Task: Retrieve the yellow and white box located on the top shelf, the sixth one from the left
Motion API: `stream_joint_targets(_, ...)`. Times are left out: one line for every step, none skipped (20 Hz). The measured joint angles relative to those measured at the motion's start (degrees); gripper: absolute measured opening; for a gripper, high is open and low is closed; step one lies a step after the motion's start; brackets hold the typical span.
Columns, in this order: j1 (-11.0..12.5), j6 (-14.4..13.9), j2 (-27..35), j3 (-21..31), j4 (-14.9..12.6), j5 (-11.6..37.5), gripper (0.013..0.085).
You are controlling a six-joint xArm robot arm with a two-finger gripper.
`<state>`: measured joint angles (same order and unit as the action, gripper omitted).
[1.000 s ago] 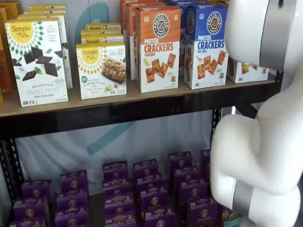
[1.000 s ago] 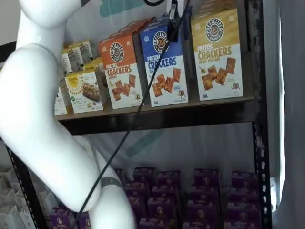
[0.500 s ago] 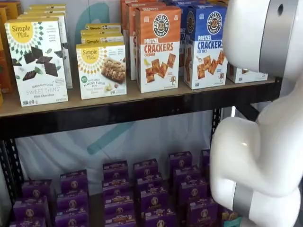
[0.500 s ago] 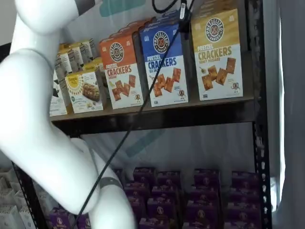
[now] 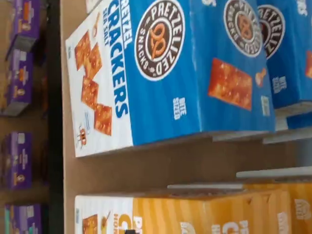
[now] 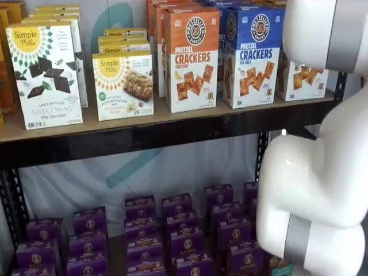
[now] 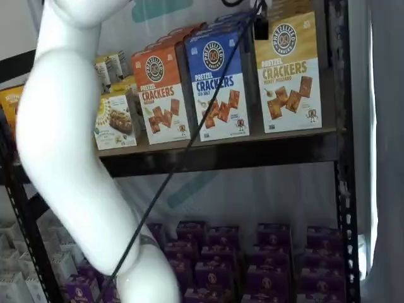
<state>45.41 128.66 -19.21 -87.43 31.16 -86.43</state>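
- Your yellow and white box stood upright at upper right, on the top shelf, just beside the blue cracker box.
- Claw: only a dark tip at the frame's top edge; couldn't tell apart or together.

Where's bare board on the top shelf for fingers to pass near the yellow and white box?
A strip of bare board shows on the top shelf between the blue Sea Salt cracker box and the yellow and white box. The same gap shows in the wrist view. Behind both fronts, rows stand packed.
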Motion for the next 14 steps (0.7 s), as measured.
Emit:
stream_joint_targets(-0.29,-0.23,0.55,-0.62,-0.38,-0.13,0.0850)
stream_joint_targets(-0.62,-0.55,1.16,-1.31,-0.70,-0.26,0.0850)
stream_joint_targets(-0.95,-0.89,1.74,-2.02,-1.04,-0.52,0.0850)
stream_joint_targets(-1.32,-1.21,2.29,-2.70,-1.52,-0.75,0.0850)
stream_joint_targets(-1.73,-1.54,2.84,-3.41,-2.10,-1.02,0.0850)
stream_joint_targets(-2.19,-1.90,3.42,-4.17,-2.77,-1.33,0.0850)
stream_joint_targets(-2.74,-2.29,3.97,-4.81,-3.42,-1.42,0.0850)
stream_joint_targets(-3.32,-2.65,4.28,-5.07,-3.80,-1.09,0.0850)
stream_joint_targets(-3.81,-2.97,4.50,-5.24,-4.14,-0.82,0.0850)
stream_joint_targets(-4.47,-3.36,4.69,-5.34,-4.62,-0.42,0.0850)
stream_joint_targets(-4.97,-3.66,4.79,-5.35,-4.93,-0.05,0.0850)
stream_joint_targets(-5.44,-3.94,4.91,-5.38,-5.26,0.26,0.0850)
stream_joint_targets(-6.03,-4.28,5.12,-5.51,-5.83,0.58,0.0850)
stream_joint_targets(-6.65,-4.64,5.42,-5.80,-6.49,0.77,0.0850)
